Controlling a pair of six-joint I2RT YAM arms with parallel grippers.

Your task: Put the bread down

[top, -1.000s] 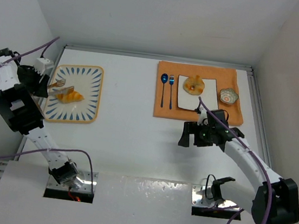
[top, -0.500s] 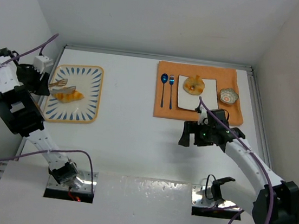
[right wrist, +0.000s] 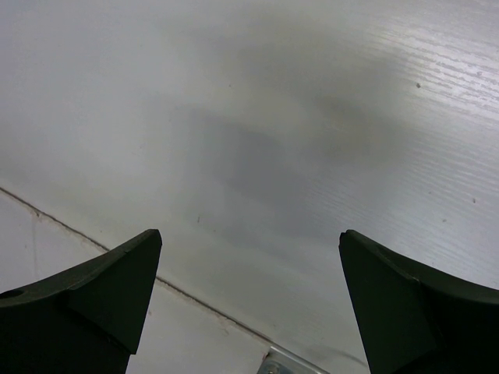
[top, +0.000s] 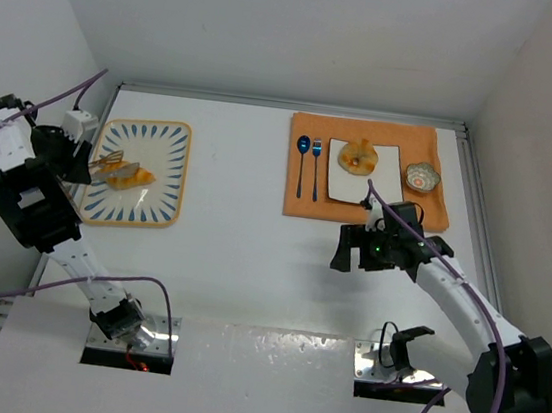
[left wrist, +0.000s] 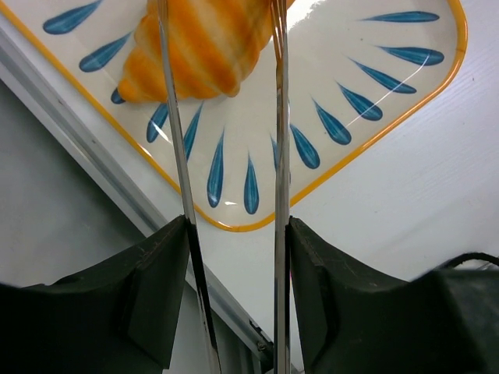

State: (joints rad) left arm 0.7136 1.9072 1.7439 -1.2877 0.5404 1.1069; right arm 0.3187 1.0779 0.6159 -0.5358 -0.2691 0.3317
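Your bread (top: 128,177), an orange-striped croissant, sits in the left part of the top view, over the middle of the patterned plate (top: 165,168). In the left wrist view the bread (left wrist: 204,48) fills the top edge of the frame, lying under the two thin metal arms of the tongs (left wrist: 181,171). It rests on the patterned plate (left wrist: 366,101). Your left gripper (left wrist: 234,241) is partly closed, its fingers pressing the tongs from both sides, so it holds the tongs but the tongs do not yet hold the bread. From above, the tongs (top: 110,164) reach rightward from the left gripper (top: 85,165) at the plate's left rim. The plate lies on the white table (top: 250,254) near its left edge. Well apart, at the upper right, an orange mat (top: 301,205) carries a spoon (top: 301,164), a fork (top: 315,166), a square plate (top: 386,170) with a pastry (top: 361,157) on it, and a small bowl (top: 422,176). Your right gripper (top: 349,248) hangs below the mat's lower edge; in its wrist view the right gripper (right wrist: 249,265) has its jaws spread wide with only bare table between them.
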